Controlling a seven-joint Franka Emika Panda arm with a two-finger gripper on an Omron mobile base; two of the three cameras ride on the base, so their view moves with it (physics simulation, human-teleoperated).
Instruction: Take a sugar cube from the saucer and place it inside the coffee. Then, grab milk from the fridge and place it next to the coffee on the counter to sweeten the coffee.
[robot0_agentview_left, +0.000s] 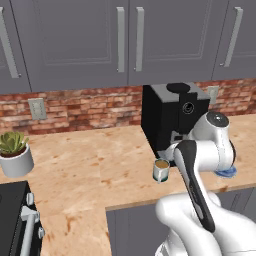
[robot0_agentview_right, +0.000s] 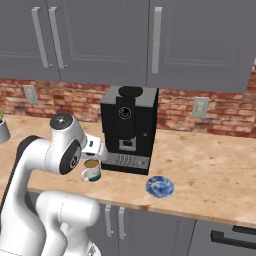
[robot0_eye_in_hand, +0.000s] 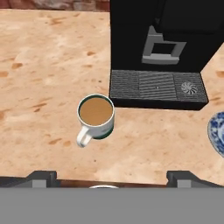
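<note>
Tan counter, coffee beside saucer cut off at edge; jaws wide apart, empty.

Hidden or cut off: saucer, mostly behind my arm in the left base view; in the hand view the right edge crops it, and I cannot tell whether a sugar cube lies on it. Coffee machine, top cropped in the hand view. Stove, cut by the left edge. Potted plant, a sliver at the left edge. My gripper: just the fingertips show.
</note>
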